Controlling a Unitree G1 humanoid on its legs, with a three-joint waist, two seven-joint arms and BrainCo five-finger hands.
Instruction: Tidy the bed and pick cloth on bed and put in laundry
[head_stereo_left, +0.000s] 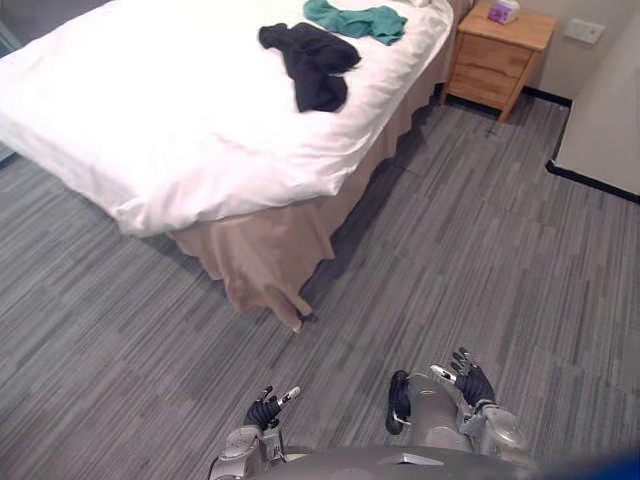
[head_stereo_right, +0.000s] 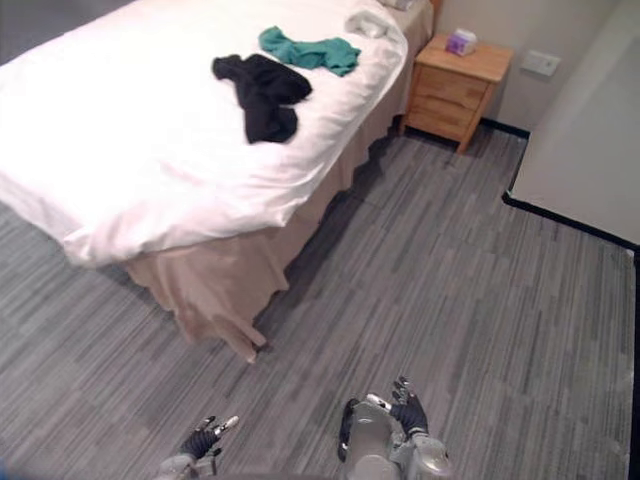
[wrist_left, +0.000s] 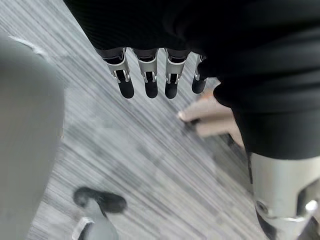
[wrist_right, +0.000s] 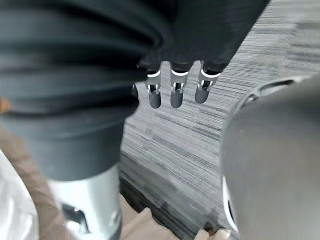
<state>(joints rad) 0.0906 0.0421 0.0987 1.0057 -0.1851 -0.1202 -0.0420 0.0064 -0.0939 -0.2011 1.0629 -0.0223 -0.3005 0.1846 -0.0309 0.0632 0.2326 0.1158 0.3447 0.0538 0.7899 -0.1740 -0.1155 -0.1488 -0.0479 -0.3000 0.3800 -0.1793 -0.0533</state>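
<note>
Left eye view: the bed (head_stereo_left: 200, 130) has its white cover on, with the beige bed skirt (head_stereo_left: 260, 260) hanging off its near corner. The black cloth (head_stereo_left: 315, 60) lies crumpled on top of the bed toward the far end. The green cloth (head_stereo_left: 355, 20) is just beside it, closer to the head of the bed. A wooden nightstand (head_stereo_left: 495, 60) stands next to the head of the bed with a small purple box (head_stereo_left: 503, 11) on it. My left hand (head_stereo_left: 265, 410) and right hand (head_stereo_left: 470, 385) are both held low over the grey carpet (head_stereo_left: 450, 260), arms tucked in, well apart from the bed's near corner.

Right eye view: same deal, both cloths up on the bed and both hands nowhere near them.

Left wrist view: the left fingers (wrist_left: 147, 82) hang in a straight, relaxed row, holding nothing, with the carpet and the bed skirt's corner past them.

Right wrist view: the right fingers (wrist_right: 175, 92) are straight and loose too, totally empty, over carpet beside the bed skirt.
</note>
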